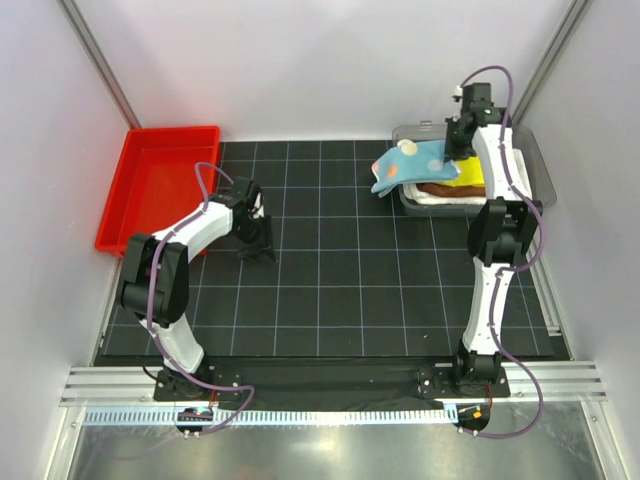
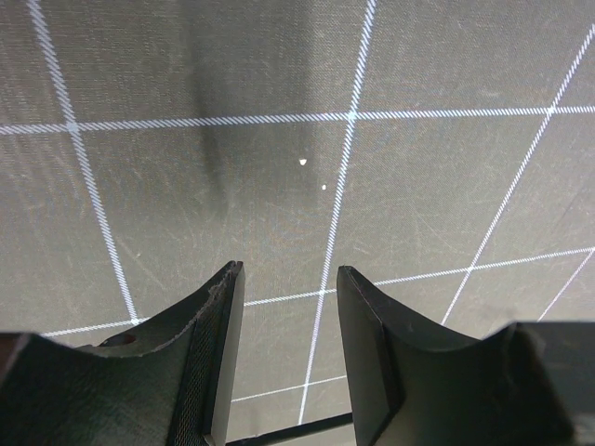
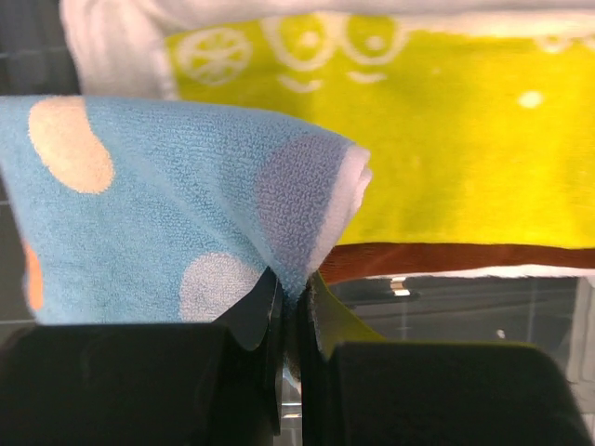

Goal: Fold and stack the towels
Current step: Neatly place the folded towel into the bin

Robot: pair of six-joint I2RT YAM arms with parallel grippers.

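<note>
Top view: we see the right gripper (image 1: 455, 150) at the far right of the mat (image 1: 330, 290), above a grey tray (image 1: 537, 152). Its jaws are clenched on a pinched fold of the blue towel (image 1: 410, 165), the one with orange and pale spots. From the pinch the cloth hangs out to the left, past the tray's left rim and over the mat.

Right wrist view: under the blue towel we find three folded towels stacked in the tray. The yellow towel (image 3: 446, 139) lies on top and shows a pale cartoon print. The brown towel (image 3: 446, 258) shows as a thin band at the yellow one's near edge. The white towel (image 3: 112, 46) is at the bottom and sticks out beyond the yellow on the far side.

Left wrist view: the left gripper (image 2: 288, 269) is released. Its two fingers stand apart with only the gridded mat between them, and they hold nothing. In the top view we place it at the left-centre of the mat, pointing down, near a red bin (image 1: 165, 131) that sits at the mat's far left corner.
</note>
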